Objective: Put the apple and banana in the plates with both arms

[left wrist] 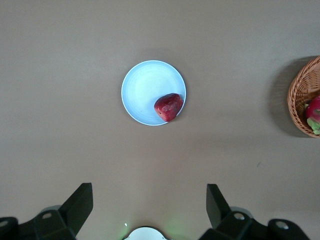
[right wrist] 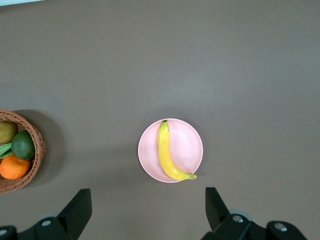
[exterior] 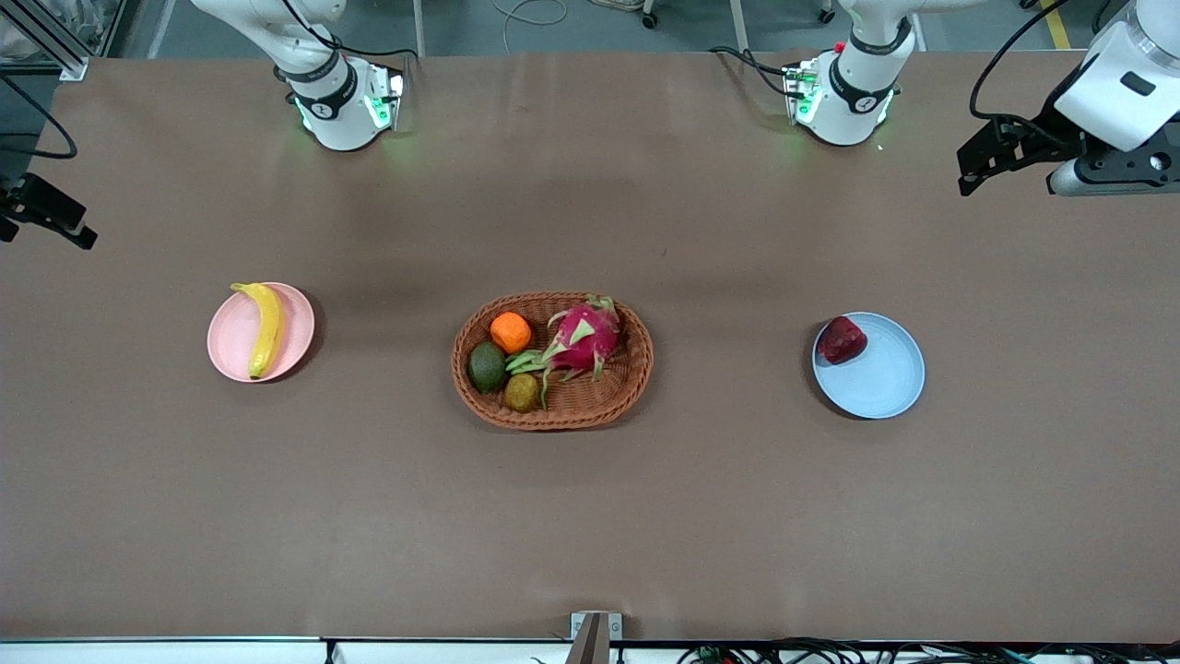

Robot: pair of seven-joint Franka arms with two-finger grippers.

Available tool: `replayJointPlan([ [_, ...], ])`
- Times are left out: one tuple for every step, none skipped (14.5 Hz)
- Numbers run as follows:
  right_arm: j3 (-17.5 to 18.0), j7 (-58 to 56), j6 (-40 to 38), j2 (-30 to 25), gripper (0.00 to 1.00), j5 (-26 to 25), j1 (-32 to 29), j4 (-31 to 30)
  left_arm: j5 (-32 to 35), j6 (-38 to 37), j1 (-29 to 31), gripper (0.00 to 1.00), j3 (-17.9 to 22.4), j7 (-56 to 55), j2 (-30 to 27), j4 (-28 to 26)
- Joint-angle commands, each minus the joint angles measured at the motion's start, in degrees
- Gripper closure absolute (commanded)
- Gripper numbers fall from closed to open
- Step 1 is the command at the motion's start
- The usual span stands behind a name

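The yellow banana [exterior: 265, 328] lies in the pale pink plate [exterior: 235, 343] toward the right arm's end of the table; both also show in the right wrist view, banana [right wrist: 167, 152] on plate [right wrist: 187, 142]. The dark red apple [exterior: 841, 339] sits in the light blue plate [exterior: 880, 378], at its rim toward the basket; in the left wrist view the apple [left wrist: 168, 106] sits on the plate [left wrist: 145, 90]. My left gripper [left wrist: 148, 192] is open and empty, raised high over the table's end [exterior: 991, 161]. My right gripper [right wrist: 148, 195] is open and empty, raised over the table's other end [exterior: 46, 217].
A brown oval wicker basket [exterior: 627, 387] stands mid-table between the plates, holding an orange [exterior: 510, 332], an avocado [exterior: 487, 366], a brownish fruit [exterior: 522, 392] and a pink dragon fruit [exterior: 584, 337]. Both arm bases stand along the table's edge farthest from the front camera.
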Motion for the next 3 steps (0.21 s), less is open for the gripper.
replayJointPlan([
  [1.4, -0.2, 2.0, -3.5, 0.00, -1.0, -1.1, -5.2, -0.1, -0.1, 0.1, 0.00, 0.2, 1.4, -0.2, 0.7],
  [1.4, -0.3, 1.9, -3.5, 0.00, -0.9, -1.1, -5.2, -0.1, -0.1, 0.1, 0.00, 0.2, 1.4, -0.2, 0.7],
  [1.3, -0.4, 1.9, -3.5, 0.00, -1.0, -1.1, -5.2, -0.1, -0.2, 0.1, 0.00, 0.2, 1.4, -0.2, 0.7],
])
